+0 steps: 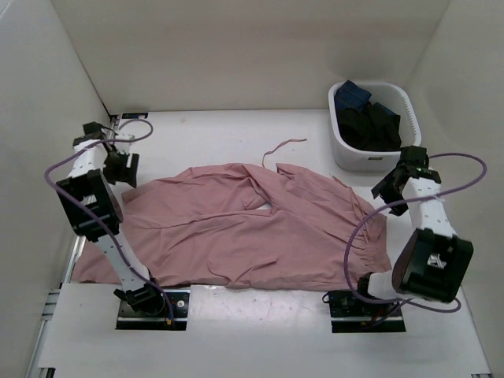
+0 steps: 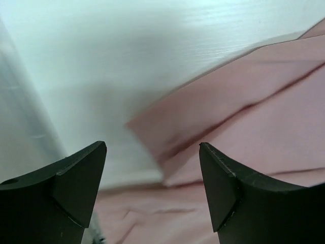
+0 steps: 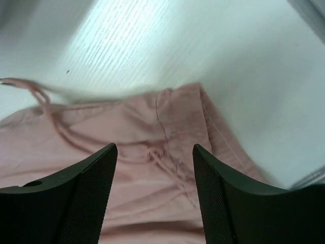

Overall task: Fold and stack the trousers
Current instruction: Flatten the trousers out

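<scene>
You have bare surface [image 1: 213,134] beyond the trousers [image 1: 236,228]. The white basket [image 1: 350,157] blocks your far right corner; walls [image 1: 47,79] close both sides.

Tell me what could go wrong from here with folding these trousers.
1. The drawstring trails loose on the table past the trousers; it may hang out of the fold or snag.
2. The fabric lies wrinkled and overlapped in the middle, so a fold now may trap creases.
3. The right gripper, open over the waist, sits close to the white basket; a wide swing could knock it.
</scene>
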`<state>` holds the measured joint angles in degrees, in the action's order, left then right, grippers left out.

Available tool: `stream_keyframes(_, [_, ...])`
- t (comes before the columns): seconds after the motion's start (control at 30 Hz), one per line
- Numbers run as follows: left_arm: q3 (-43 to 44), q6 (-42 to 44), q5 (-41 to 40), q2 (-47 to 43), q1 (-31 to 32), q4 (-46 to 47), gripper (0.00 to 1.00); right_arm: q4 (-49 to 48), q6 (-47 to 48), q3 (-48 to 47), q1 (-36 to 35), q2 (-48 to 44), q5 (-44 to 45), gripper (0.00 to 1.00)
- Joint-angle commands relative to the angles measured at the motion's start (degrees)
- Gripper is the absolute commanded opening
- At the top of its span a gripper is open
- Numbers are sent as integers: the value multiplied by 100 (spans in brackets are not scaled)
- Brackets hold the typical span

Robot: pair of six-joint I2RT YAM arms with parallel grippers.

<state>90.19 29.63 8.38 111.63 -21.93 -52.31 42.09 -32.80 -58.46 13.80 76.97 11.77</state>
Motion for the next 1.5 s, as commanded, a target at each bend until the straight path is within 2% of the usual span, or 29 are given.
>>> stream_keyframes(0.0, [33, -212, -125, 490, 171, -245, 85, -535, 362, -279, -18, 904, -219, 68])
stream_keyframes(0.2, [-19, -273, -267, 912, 409, -165, 85, -604, 230, -53, -18, 1698, -473, 68])
stream_keyframes(0.27, [-89, -325, -267, 965, 409, -112, 80, -736, 107, 71, -18, 1847, -614, 59])
stream_keyframes(0.3, [-90, -326, -337, 1026, 409, -112, 61, -737, 107, 71, -18, 1961, -614, 48])
stream_keyframes(0.4, [-29, -326, -398, 1106, 409, -112, 14, -737, 168, -7, -18, 2129, -755, 26])
stream_keyframes(0.43, [42, -326, -399, 1106, 409, -112, 14, -737, 168, -8, -18, 2181, -755, 13])
stream_keyframes(0.53, [453, -326, -793, 722, 409, -60, 14, -667, 168, -314, 96, 2060, -755, 0])
stream_keyframes(0.73, [1720, 69, -1409, -703, 409, 310, 14, -464, 554, -720, 96, 952, -132, 0])
stream_keyframes(0.8, [1800, 323, -1489, -1028, 409, 467, 14, -464, 608, -720, 96, 426, -70, 0])
stream_keyframes(0.87, [1512, 491, -1550, -1423, 409, 521, 14, -464, 669, -624, 96, 14, -8, 0])
stream_keyframes(1.03, [-455, 720, -1673, -2171, 409, 660, 14, -464, 731, -63, 96, -366, -201, 0])
stream_keyframes(1.07, [-1137, 781, -1743, -2416, 409, 661, 14, -525, 731, 9, 96, -489, -280, 0])
stream_keyframes(1.27, [-3066, 781, -1796, -3120, -38, 1003, 20, -649, 731, 606, 44, -867, -667, 1])
stream_keyframes(1.37, [-4208, 781, -1656, -3446, -39, 1127, 21, -649, 731, 1081, 44, -1026, -983, 23])
stream_keyframes(1.43, [-4439, 781, -1656, -3560, -39, 1180, 21, -545, 731, 1143, 44, -1201, -984, 38])
stream_keyframes(1.47, [-4501, 781, -1656, -3561, -39, 1180, 21, -448, 652, 1143, 44, -1254, -914, 43])
